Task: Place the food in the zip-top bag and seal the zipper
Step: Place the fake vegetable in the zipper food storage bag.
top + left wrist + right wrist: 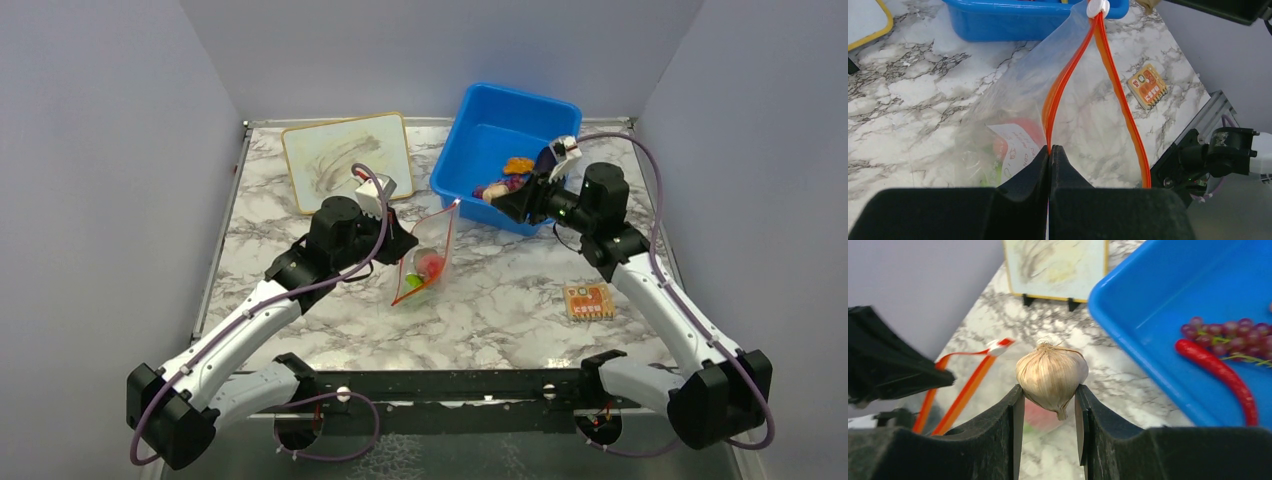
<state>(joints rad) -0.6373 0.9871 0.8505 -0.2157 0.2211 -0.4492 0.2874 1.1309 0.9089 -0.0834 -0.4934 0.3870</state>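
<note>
The clear zip-top bag [425, 262] stands open on the marble table, its orange-red zipper [1064, 80] spread in a V. My left gripper [1049, 149] is shut on one side of the zipper strip and holds the mouth up. A pink-red peach [1025, 129] and something green [993, 172] lie inside the bag. My right gripper [1049, 390] is shut on the white garlic [1052, 371], held in the air between the bag and the blue bin [480, 140]. The red chili [1220, 372] and grape bunch [1228, 332] lie in the bin, with an orange piece [517, 165].
A whiteboard with a yellow rim [345, 158] lies at the back left. A flat orange square card [588, 300] lies on the table at the right. Grey walls enclose the table on three sides.
</note>
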